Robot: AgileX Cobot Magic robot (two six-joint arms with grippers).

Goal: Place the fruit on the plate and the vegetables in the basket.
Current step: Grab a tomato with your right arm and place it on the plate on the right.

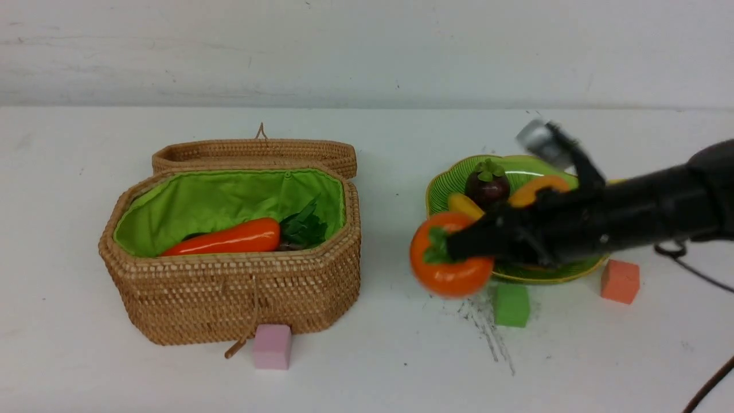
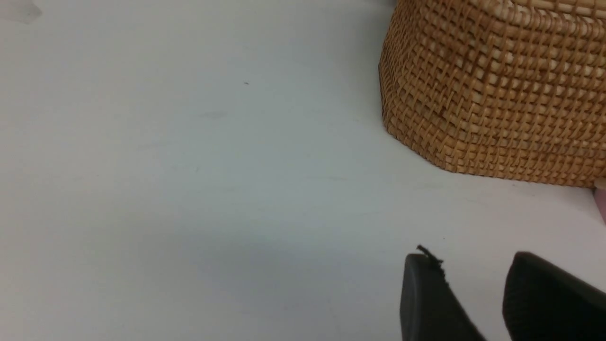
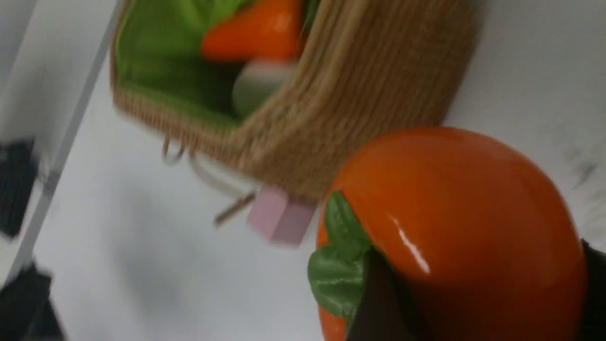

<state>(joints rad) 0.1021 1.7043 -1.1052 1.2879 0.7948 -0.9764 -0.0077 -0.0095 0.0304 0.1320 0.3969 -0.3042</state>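
The round orange persimmon (image 1: 450, 263) sits between the two dark fingers of the right gripper (image 1: 459, 246), raised at the near left edge of the green plate (image 1: 453, 178) and apparently clear of the table, so the jaws are closed on it across its broad middle, one finger (image 3: 378, 303) lying against the green leaf cap. Its skin is glossy with a sharp highlight, which suggests a hard, smooth shell that could slide in the pads; it looks stiff and probably light (a toy, by its sheen), so a hold across the widest part, as now, seems the safest, while a hold nearer the crown would likely let it squirt out. The plate already carries the mangosteen (image 1: 487, 184), the banana (image 1: 464, 205) and the mango (image 1: 538, 189), leaving little bare dish, so the round fruit may roll once released. The left gripper (image 2: 478, 303) hangs low over bare table near the wicker basket (image 2: 492, 90), jaws parted and holding nothing. In the basket (image 1: 229, 298) lies the long red-orange vegetable (image 1: 226, 238).
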